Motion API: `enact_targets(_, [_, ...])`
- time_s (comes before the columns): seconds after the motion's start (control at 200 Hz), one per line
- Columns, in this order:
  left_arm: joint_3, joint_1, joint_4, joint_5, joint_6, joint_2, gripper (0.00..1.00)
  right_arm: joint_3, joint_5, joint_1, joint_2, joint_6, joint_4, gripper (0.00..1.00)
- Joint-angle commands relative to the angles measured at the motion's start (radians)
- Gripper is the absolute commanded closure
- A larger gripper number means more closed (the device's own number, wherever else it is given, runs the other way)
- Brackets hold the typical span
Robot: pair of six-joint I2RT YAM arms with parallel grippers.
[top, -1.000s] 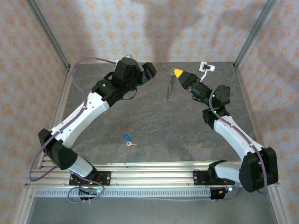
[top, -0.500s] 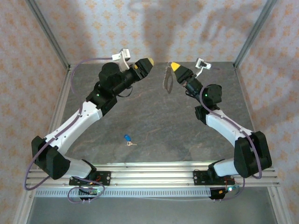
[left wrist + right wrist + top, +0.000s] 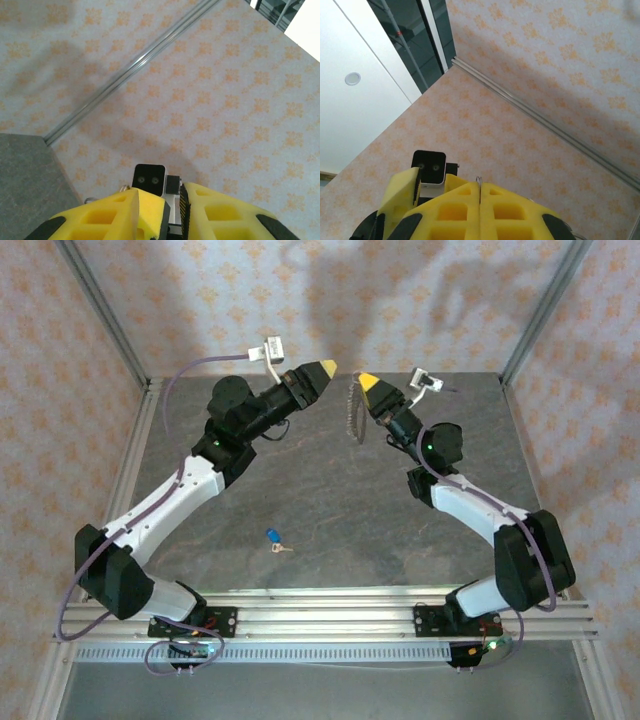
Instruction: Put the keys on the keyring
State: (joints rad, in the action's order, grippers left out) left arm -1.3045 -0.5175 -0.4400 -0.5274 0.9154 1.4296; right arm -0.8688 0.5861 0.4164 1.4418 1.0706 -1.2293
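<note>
Tan chain-like keyring (image 3: 350,416) hangs pinched in right pincer (image 3: 368,381).

I can't read any words, numbers or brand names anywhere here. The wall (image 3: 300,300) has small orange flower shapes on it, but they are a pattern, not letters or signs.
</note>
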Motion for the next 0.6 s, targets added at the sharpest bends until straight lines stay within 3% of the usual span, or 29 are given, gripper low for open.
enact_targets(0.0, [-0.032, -0.015, -0.044, -0.043, -0.01, 0.014, 0.71, -0.029, -0.008, 0.018, 0.004, 0.006, -0.09, 1.0])
enact_targets(0.345, [0.003, -0.018, -0.02, -0.014, -0.029, 0.008, 0.6, -0.022, -0.015, 0.027, 0.005, 0.004, -0.093, 1.0])
enact_targets(0.595, [-0.007, -0.025, -0.019, -0.028, -0.035, 0.029, 0.64, -0.024, -0.009, 0.027, -0.001, 0.009, -0.096, 1.0])
